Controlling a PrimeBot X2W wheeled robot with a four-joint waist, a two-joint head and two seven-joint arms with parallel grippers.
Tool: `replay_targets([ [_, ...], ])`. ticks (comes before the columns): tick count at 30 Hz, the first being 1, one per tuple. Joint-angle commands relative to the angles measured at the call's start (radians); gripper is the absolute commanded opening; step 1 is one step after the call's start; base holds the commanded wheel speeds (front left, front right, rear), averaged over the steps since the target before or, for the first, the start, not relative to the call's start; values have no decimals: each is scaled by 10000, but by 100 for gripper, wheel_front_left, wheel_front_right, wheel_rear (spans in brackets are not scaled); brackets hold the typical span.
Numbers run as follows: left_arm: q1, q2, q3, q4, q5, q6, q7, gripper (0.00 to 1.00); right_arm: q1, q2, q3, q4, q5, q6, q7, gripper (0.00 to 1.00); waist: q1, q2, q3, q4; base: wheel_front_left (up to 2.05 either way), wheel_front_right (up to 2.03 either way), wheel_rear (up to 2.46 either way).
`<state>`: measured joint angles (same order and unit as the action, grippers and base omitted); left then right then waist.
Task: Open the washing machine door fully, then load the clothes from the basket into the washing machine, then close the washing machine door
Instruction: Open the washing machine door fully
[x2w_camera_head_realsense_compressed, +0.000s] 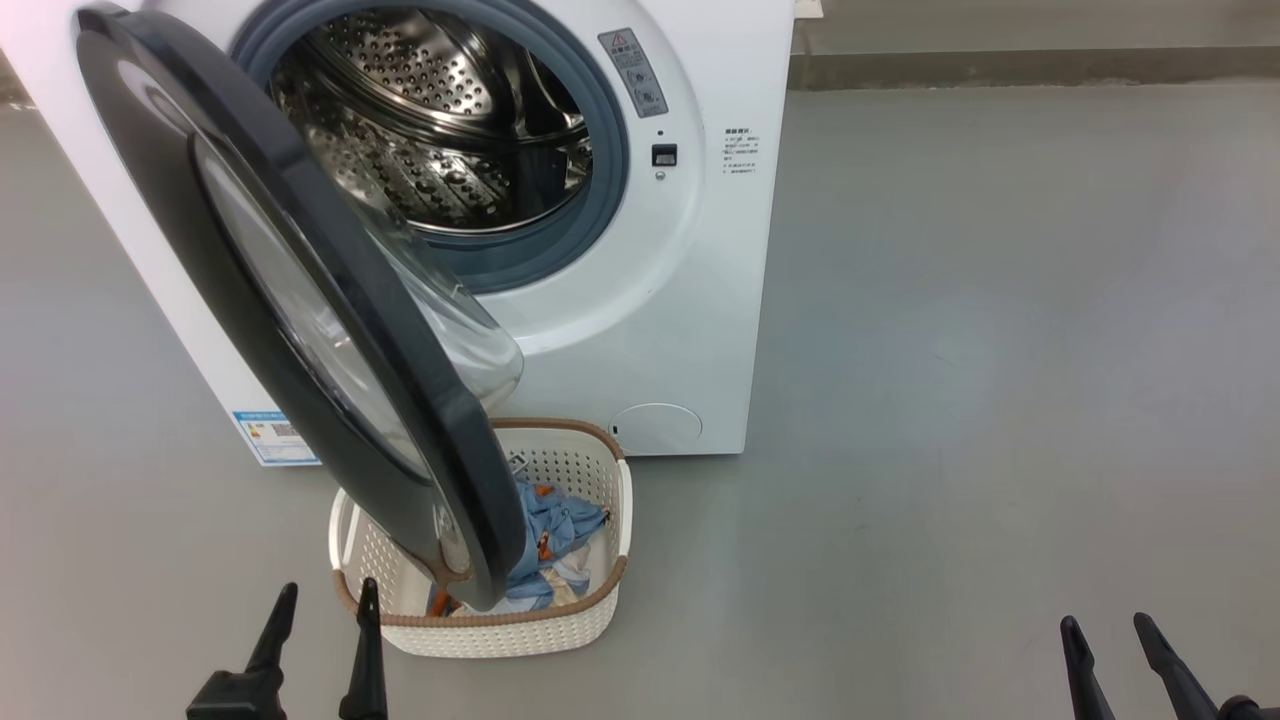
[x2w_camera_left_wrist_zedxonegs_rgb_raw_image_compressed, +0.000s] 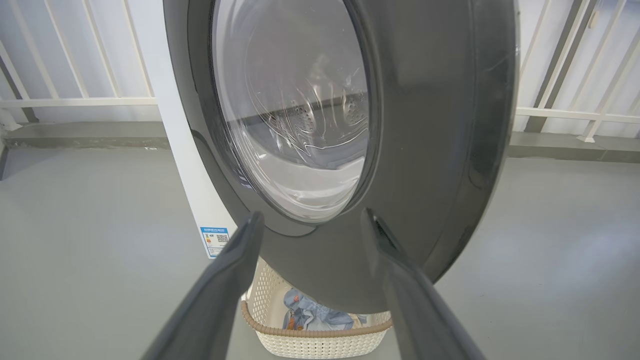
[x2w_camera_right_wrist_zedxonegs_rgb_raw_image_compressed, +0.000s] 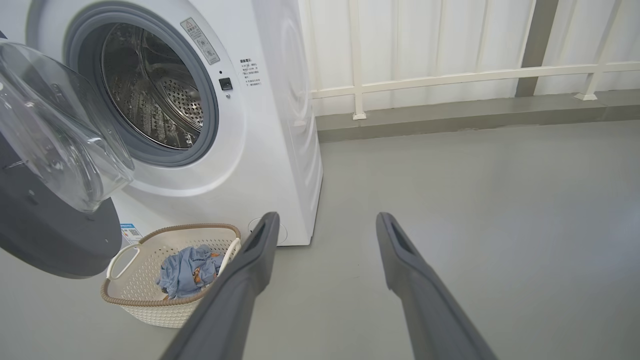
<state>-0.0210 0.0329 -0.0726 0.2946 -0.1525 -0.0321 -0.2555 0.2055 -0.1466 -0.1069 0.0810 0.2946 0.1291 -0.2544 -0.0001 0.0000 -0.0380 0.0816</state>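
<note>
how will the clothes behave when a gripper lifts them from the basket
The clothes lie crumpled, so probably floppy: they would drape and trail from a pinch. Thin cloth, likely light. Blue and pale pieces sit tangled in the basket, so one grab may drag up several or leave some.

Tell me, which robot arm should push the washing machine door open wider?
Left. The left gripper, open, points right at the washing machine door, which hangs only partly open over the basket. The right gripper, also open, sits far off to the side over the floor.
</note>
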Motion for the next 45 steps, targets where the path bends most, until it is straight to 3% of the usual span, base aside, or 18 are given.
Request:
replay_targets([
  [1,-179,173,334,-129,-14,-43,-63,100,-83,-125,212,-211,-108,16,-74,100,1,0,-43,-7,0,0,0],
  [8,-164,173,288,-127,-73,-40,-63,100,-112,-162,219,-244,-112,16,-74,100,1,0,-64,-36,0,0,0],
  [9,-162,173,276,-132,-90,-29,-63,48,-112,-156,199,-279,-120,16,-74,100,1,0,-58,-46,0,0,0],
  [10,-162,173,276,-132,-90,-29,-63,48,-112,-156,199,-279,-120,16,-74,100,1,0,-58,-46,0,0,0],
  [11,-160,173,262,-129,-91,-31,-63,11,-106,-159,194,-256,-115,16,-74,100,1,0,-52,-51,0,0,0],
  [12,-161,173,251,-119,-99,-34,-63,0,-112,-156,195,-256,-112,16,-74,100,1,0,-45,-55,0,0,0],
  [32,-802,177,503,-266,31,-70,-63,0,-156,-150,272,-315,-90,16,-74,100,1,0,-8,-118,0,0,0],
  [38,-1865,328,651,-1428,659,198,-63,0,-162,-152,130,-362,-151,16,-74,100,1,0,12,-43,0,0,0],
  [42,-3019,438,600,-3162,1284,587,-63,0,-194,-148,100,-391,-188,16,-74,100,1,0,30,0,0,0,0],
  [45,-3619,404,265,-3988,1421,549,-63,0,-223,-130,88,-390,-186,16,-74,100,1,0,27,1,0,0,0],
])
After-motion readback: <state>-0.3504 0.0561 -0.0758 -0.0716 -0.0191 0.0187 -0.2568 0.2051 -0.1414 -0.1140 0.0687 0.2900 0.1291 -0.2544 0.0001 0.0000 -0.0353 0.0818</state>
